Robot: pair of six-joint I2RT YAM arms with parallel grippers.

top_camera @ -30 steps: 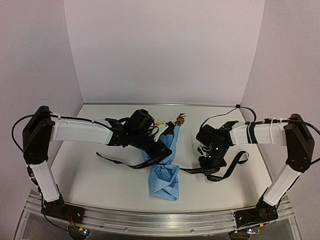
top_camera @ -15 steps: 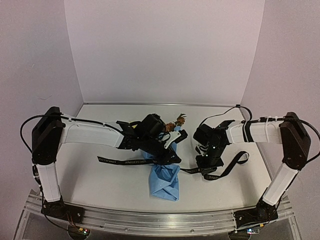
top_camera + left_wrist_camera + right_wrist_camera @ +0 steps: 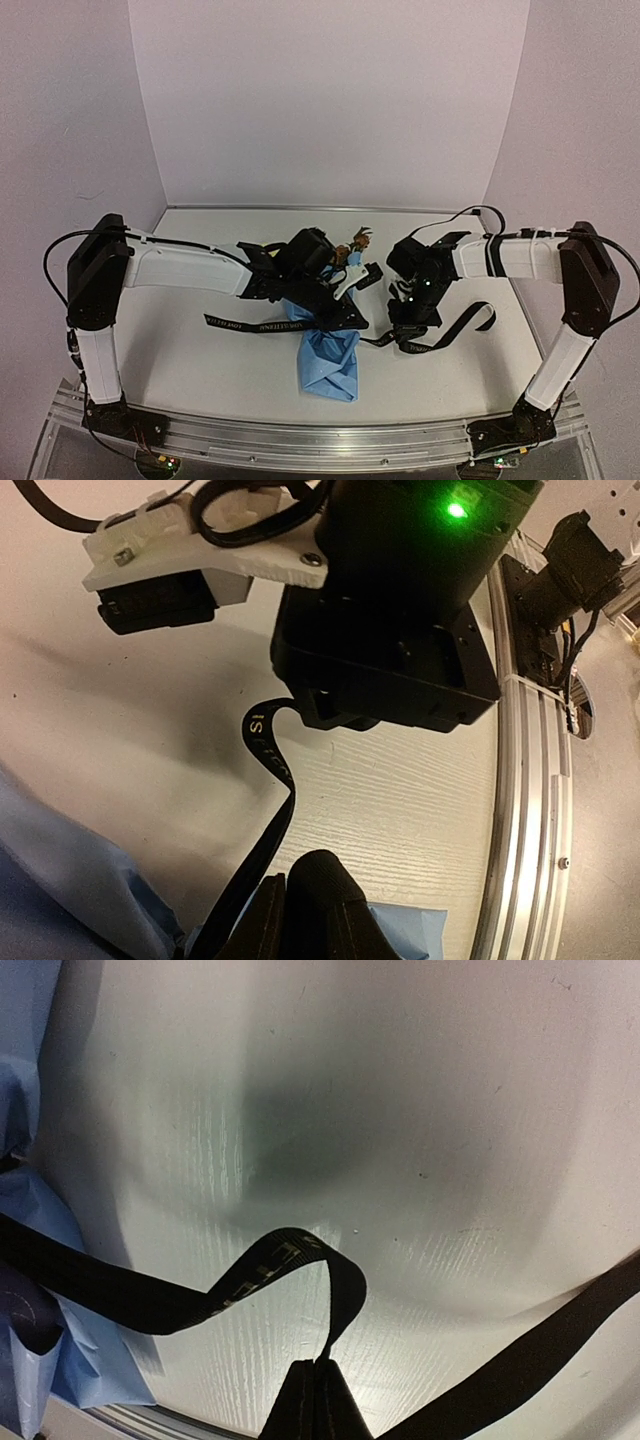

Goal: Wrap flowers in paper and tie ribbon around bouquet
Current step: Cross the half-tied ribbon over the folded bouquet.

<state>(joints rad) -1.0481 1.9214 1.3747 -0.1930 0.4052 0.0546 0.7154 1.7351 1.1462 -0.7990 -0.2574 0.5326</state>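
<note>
Running along the ribbon (image 3: 255, 325) is pale, unreadable lettering.

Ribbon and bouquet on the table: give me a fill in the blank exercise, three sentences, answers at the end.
The right gripper pinches a ribbon whose colour is ____. The paper around the flowers is light ____. In the left wrist view, a small light glows ____.
Answers: black, blue, green.

A robot lab cell — plain pale walls (image 3: 330, 100) close around a white table (image 3: 170, 350), with an aluminium rail (image 3: 320, 438) at its near edge.
</note>
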